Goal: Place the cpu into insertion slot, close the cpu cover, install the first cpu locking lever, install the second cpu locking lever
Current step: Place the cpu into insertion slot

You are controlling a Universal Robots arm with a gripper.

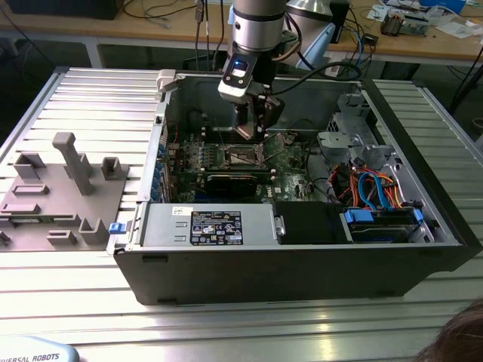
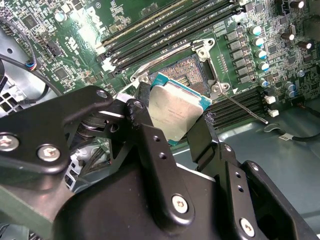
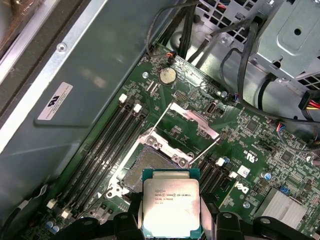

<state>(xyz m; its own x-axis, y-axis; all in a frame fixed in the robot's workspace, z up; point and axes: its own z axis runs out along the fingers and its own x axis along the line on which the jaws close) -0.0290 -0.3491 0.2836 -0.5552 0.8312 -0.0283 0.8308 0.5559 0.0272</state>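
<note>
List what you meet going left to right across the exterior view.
Grey fixture → blue tab → gripper, seen in both wrist views gripping the cpu → blue cables.

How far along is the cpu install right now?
Nothing finished yet. The gripper holds the cpu over the empty slot. The cover is flipped open and both levers stand unlatched, so seating, closing and both latchings remain.
</note>
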